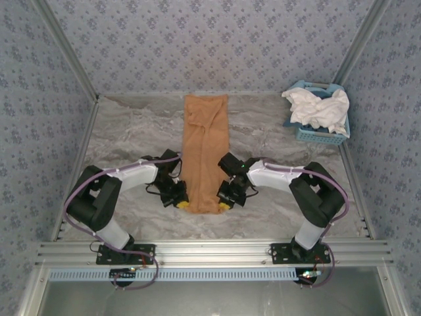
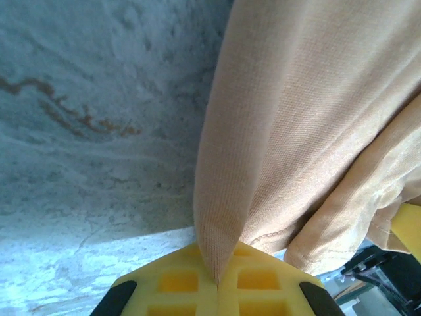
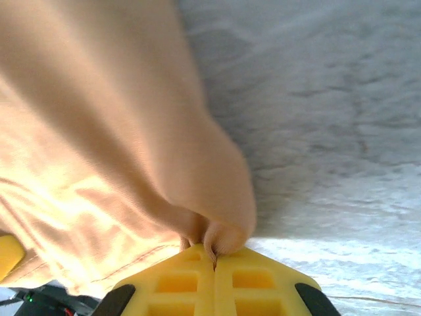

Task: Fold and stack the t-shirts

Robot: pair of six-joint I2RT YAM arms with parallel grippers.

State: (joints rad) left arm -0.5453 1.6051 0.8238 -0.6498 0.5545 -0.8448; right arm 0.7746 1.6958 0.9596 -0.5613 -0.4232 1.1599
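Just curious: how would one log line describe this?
left jaws: shut on tan shirt | right jaws: shut on tan shirt | white shirt: in basket

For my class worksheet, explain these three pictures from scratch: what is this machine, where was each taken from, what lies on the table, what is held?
Two robot arms are bolted at the near edge of a marble-patterned table. The wide picture looks down from above and behind them; each close-up comes from a camera on one wrist. A tan-orange t-shirt, folded into a long strip, lies in the middle. A white t-shirt sits crumpled in a light blue basket at far right. The yellow left end effector and right end effector are each shut on a near corner of the strip.
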